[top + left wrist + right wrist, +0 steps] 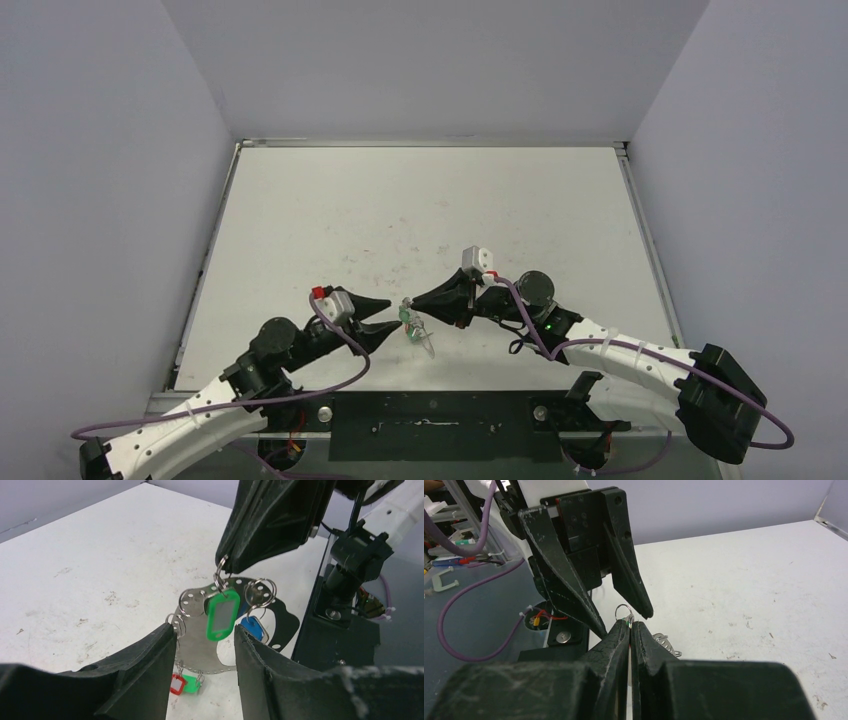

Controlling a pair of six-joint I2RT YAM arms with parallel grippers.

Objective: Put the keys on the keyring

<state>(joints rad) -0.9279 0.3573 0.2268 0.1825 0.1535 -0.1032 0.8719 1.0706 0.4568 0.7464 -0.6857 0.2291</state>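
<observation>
At upper centre the right gripper (225,568) pinches the wire loop (219,580) of the green-tagged key (222,615), with the keyring (196,647) seemingly dangling below. The left gripper (204,632) stands released around it. That thin pinch could slip, dropping everything onto the desk (100,570).

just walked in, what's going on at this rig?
The right fingers are shut on a small wire loop at the top of the keyring, holding the hoop upright over the table. A green tag, a blue tag and a red tag hang from its loops. The left fingers stand open on either side of the hoop, gripping nothing.
</observation>
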